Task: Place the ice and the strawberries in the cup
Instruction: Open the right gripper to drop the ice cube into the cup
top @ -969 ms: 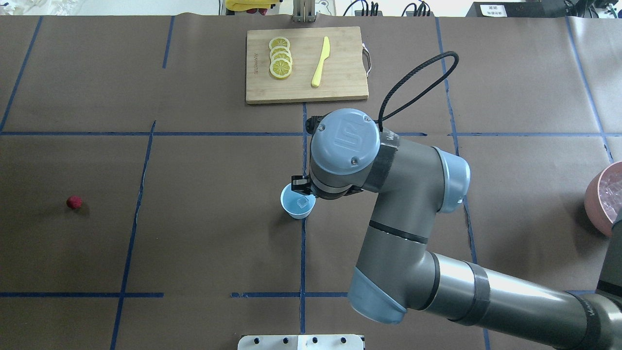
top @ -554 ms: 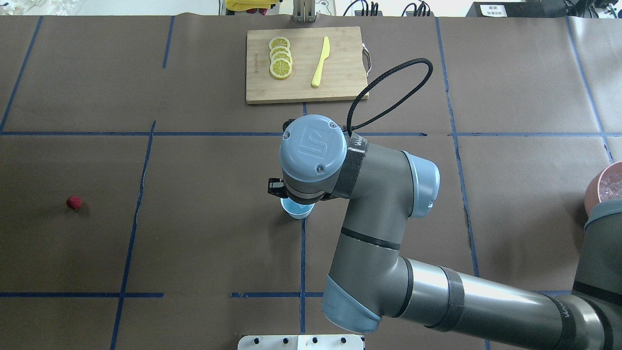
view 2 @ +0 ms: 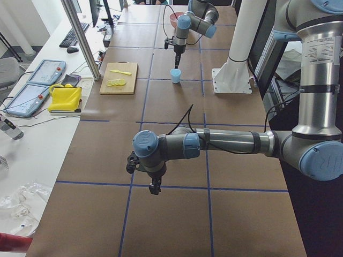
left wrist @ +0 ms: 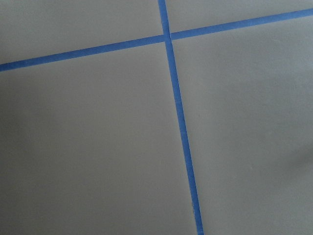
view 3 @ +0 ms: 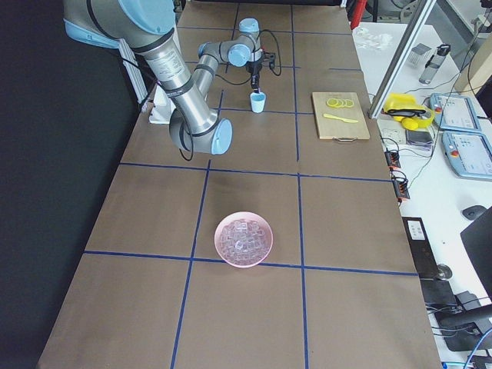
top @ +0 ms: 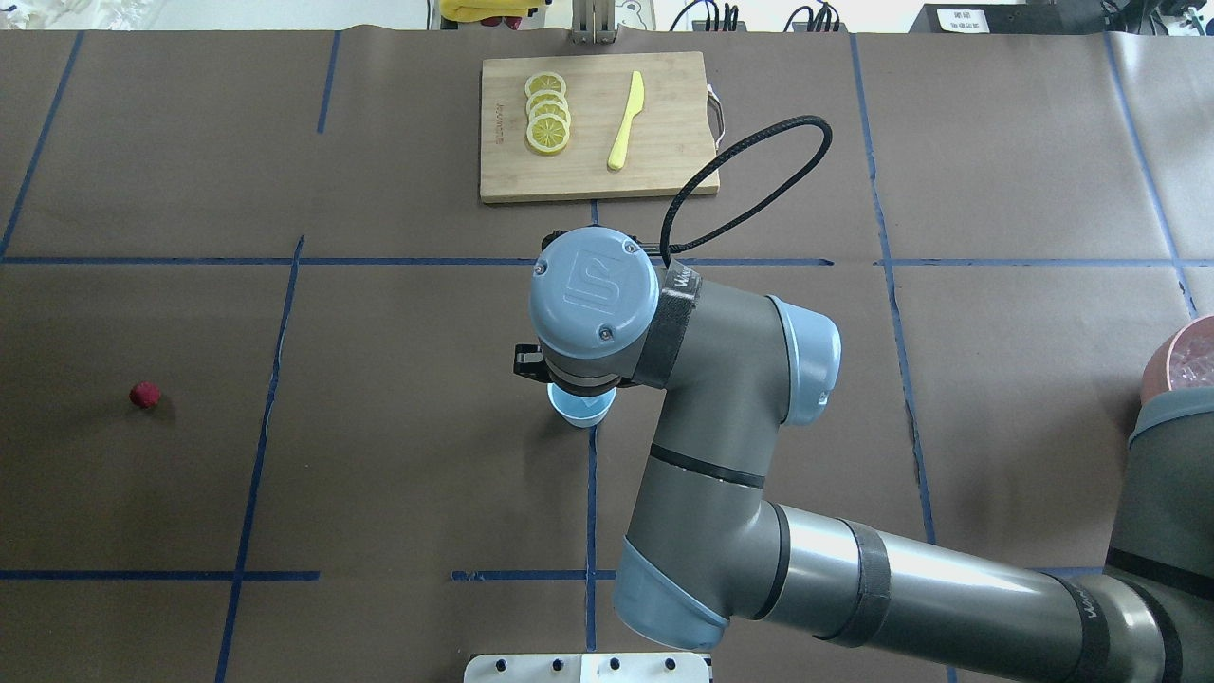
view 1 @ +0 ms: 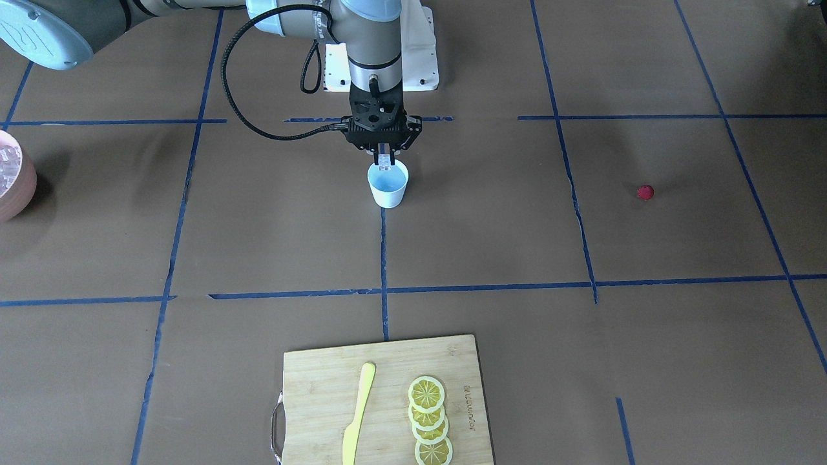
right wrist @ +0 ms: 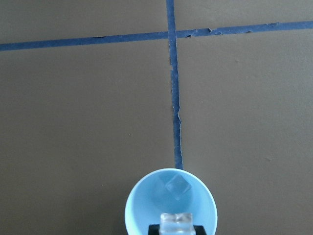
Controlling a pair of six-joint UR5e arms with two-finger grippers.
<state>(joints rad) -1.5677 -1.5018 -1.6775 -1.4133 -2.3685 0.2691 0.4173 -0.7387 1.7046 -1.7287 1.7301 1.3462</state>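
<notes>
**Right claw clamped on ice over the cup**

Your brown worktop (top: 379, 474), gridded with blue tape, carries everything. The right arm (top: 740, 398) reaches to its middle. The right claw (view 1: 386, 155) points straight down just above the cup (view 1: 387, 190), fingers clamped on an ice cube (right wrist: 177, 223).

The left arm (view 2: 230, 143) stretches low over the worktop's left end. You see the left claw (view 2: 154, 187) only from the side camera, so I cannot tell whether it is apart or together.

The cutting board (top: 664, 171) lies on the far side. The pink bowl (view 3: 244, 265), full of ice, stands at the right end, well apart from the cup. The cup stands upright on a tape line at the centre.

On the board lie a yellow knife (top: 626, 120) and a row of overlapping lemon slices (top: 547, 114). A loose cube (right wrist: 178, 186) rests on the cup's bottom. The strawberry (top: 144, 395) lies alone on the left, well apart from the cup.
</notes>
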